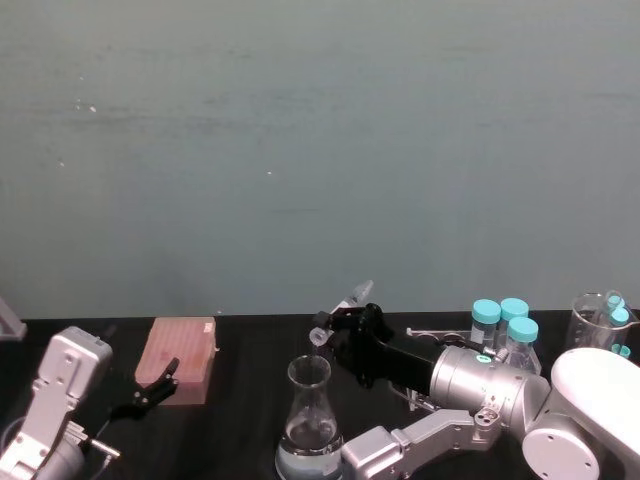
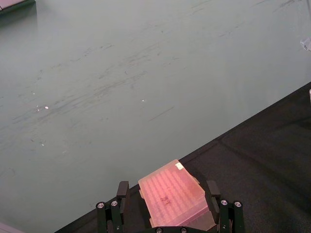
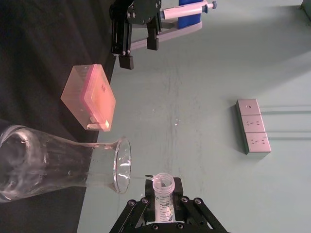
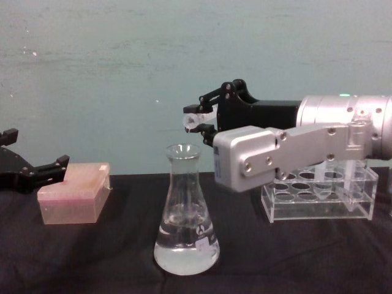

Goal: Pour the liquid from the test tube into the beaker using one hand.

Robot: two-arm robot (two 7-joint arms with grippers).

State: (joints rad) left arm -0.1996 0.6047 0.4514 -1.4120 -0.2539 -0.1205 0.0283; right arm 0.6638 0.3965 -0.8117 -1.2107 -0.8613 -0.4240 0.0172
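We note the right gripper [image 4: 197,119] pinching the test tube [image 4: 192,122], its long axis tipped near level, rim leading, just above and right of the mouth of the beaker [image 4: 185,208]. Left gripper [image 1: 152,390] sits parked and spread, far left.

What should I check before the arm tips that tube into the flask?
1. Grip: right hand shut on the tube: ok.
2. Tube mouth over the flask opening: lined up side to side, ok; front to back, cannot tell.
3. Flask standing upright, liquid already in it: ok.
4. Liquid left in the tube: cannot tell.
5. Left hand open beside the pink box, away from the flask: ok.
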